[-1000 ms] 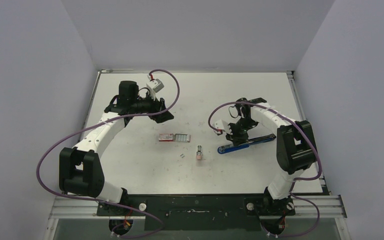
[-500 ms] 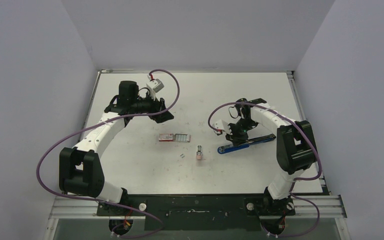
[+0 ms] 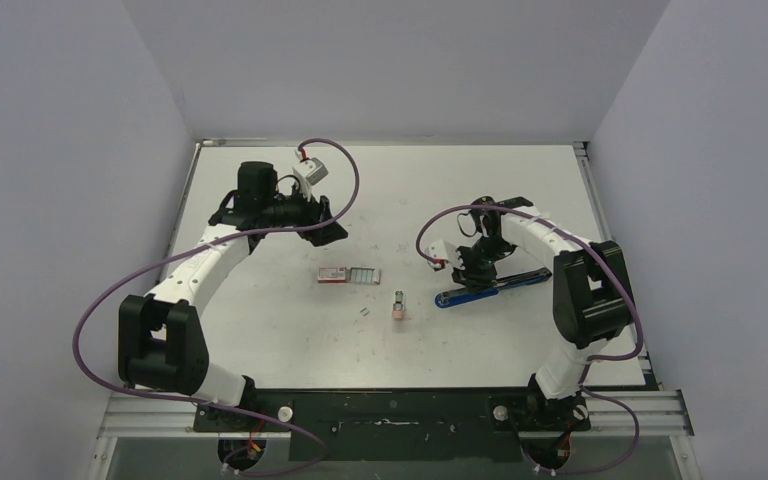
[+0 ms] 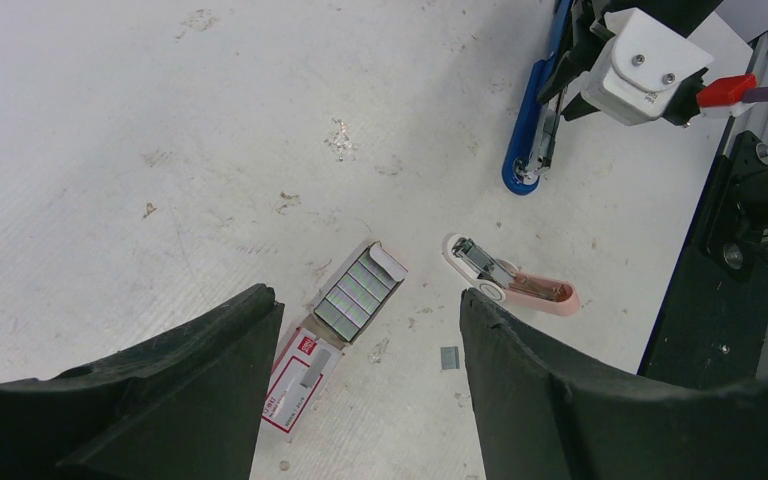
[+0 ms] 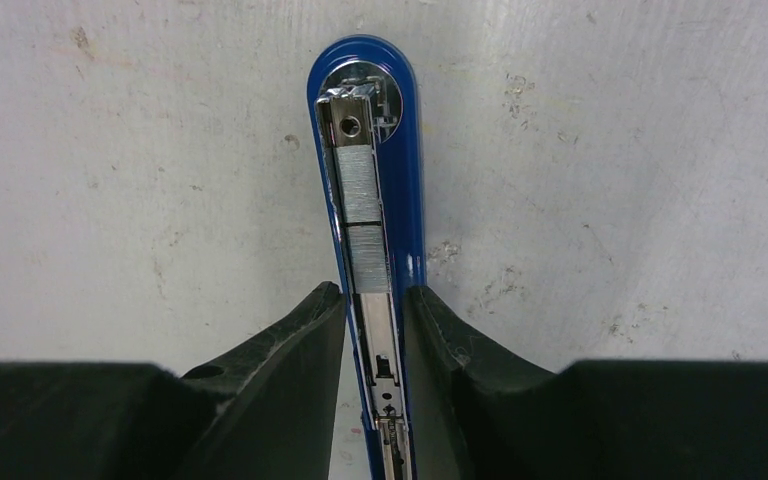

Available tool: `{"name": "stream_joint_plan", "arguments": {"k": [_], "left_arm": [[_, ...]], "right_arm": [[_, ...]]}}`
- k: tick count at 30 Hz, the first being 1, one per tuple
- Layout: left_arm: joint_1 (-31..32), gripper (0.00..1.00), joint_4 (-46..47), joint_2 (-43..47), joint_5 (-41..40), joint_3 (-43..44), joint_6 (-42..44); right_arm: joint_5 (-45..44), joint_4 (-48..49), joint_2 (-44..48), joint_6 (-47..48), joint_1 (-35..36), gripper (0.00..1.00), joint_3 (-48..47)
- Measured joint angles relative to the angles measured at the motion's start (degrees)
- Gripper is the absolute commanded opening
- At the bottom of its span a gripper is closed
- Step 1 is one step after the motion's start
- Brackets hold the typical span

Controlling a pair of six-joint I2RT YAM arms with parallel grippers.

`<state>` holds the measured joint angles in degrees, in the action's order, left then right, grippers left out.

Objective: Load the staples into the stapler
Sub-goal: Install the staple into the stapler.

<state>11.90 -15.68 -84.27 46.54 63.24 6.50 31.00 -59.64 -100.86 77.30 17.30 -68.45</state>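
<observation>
Right pincer low astride stapler

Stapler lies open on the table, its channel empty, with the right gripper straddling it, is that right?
Not quite: the channel isn't empty. The right wrist view shows staple strips lying in the stapler's open channel. The right gripper does straddle it.

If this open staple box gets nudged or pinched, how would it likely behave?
The staple box is small, thin cardboard, so it would probably slide easily and crush under a firm pinch. Its tray is open with the staples exposed in rows, so tilting could spill them. Strips may break apart: a loose grey piece lies nearby.
</observation>
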Motion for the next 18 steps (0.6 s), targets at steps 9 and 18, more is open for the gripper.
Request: {"name": "stream_joint_plan", "arguments": {"k": [9, 18], "left_arm": [[0.0, 0.64, 0.0, 0.0, 0.0, 0.0, 0.0], [0.0, 0.66, 0.0, -0.4, 0.0, 0.0, 0.9]], "right_arm": [[-1.6, 0.1, 0.0, 0.0, -0.3, 0.31, 0.7], [0.4, -1.5, 0.1, -0.2, -3.8, 0.34, -0.3]]}}
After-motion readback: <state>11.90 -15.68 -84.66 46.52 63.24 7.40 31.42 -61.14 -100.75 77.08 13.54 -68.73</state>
